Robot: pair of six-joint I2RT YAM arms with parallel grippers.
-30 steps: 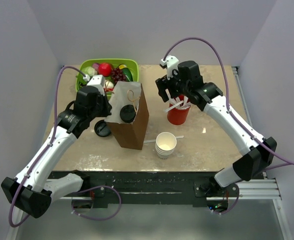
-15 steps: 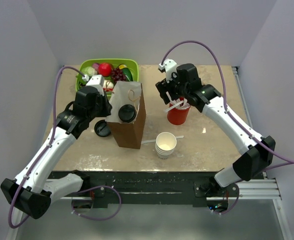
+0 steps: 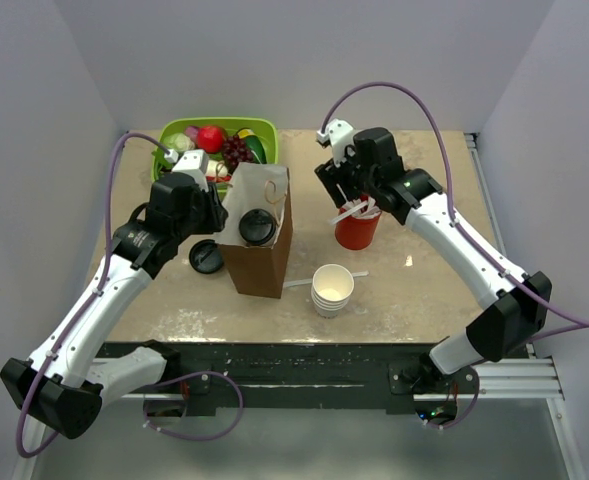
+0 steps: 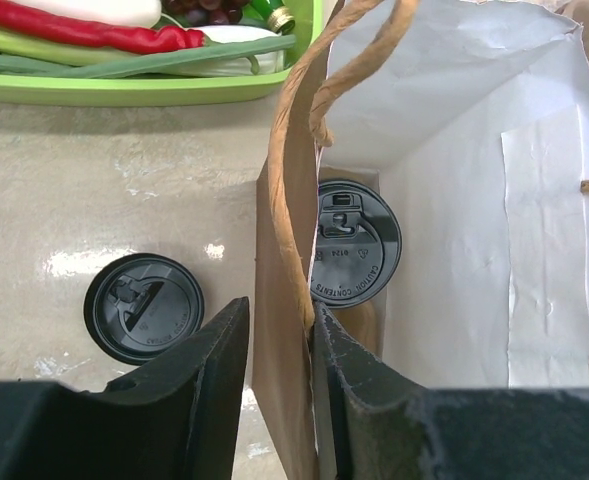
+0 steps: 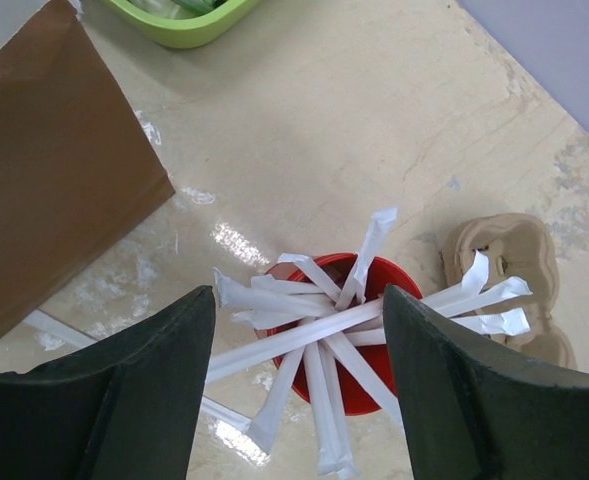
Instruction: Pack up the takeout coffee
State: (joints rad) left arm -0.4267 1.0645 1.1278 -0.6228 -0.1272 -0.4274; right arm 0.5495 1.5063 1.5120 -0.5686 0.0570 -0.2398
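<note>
At the near edge of the table, a stack of lidless paper cups [image 3: 333, 289] is standing untouched. Just beyond it, the brown paper bag [image 3: 264, 262] is standing upright with its mouth gaping. The takeout coffee [image 4: 354, 243] is sitting at the bottom of the bag, black sip lid facing up, so the main step is looking done.

The left gripper [image 4: 279, 312] is straddling the bag's left wall and rope handle. Its jaws are parted a little, with a sliver of gap on the outer side, so it is releasing rather than pinching. A loose black lid [image 4: 144, 307] is lying on the table just outside that wall.

Farther back, the right gripper [image 5: 299, 300] is hanging spread wide and empty over the red cup of wrapped straws [image 3: 357, 235]. That suggests a straw is what is left to add. At the far corner, the green basket of vegetables [image 4: 124, 88] is sitting.

Compared with a second ago, the left jaws are coming off a tight pinch and the bag's mouth is standing wider. The right wrist is settling more squarely over the straws.
</note>
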